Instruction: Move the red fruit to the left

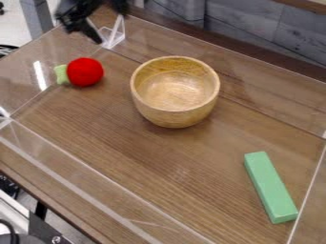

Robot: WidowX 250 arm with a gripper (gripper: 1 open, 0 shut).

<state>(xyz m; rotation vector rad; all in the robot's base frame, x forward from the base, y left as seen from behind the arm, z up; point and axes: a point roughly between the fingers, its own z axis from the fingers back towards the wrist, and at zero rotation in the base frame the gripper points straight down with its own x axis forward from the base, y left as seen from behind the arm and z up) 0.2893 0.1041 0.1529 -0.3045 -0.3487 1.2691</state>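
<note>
The red fruit (84, 71), a small round bright-red toy with a light-green leafy piece on its left side, rests on the wooden table at the far left. My gripper (84, 27) hangs above and behind it near the top edge of the camera view. It is clear of the fruit, and its dark fingers (94, 31) stand apart with nothing between them. The upper part of the gripper is cut off by the frame.
A round wooden bowl (176, 91) stands to the right of the fruit. A flat green rectangular block (270, 186) lies at the front right. Clear plastic walls (26, 143) ring the table, with a clear corner piece (114, 33) at the back left.
</note>
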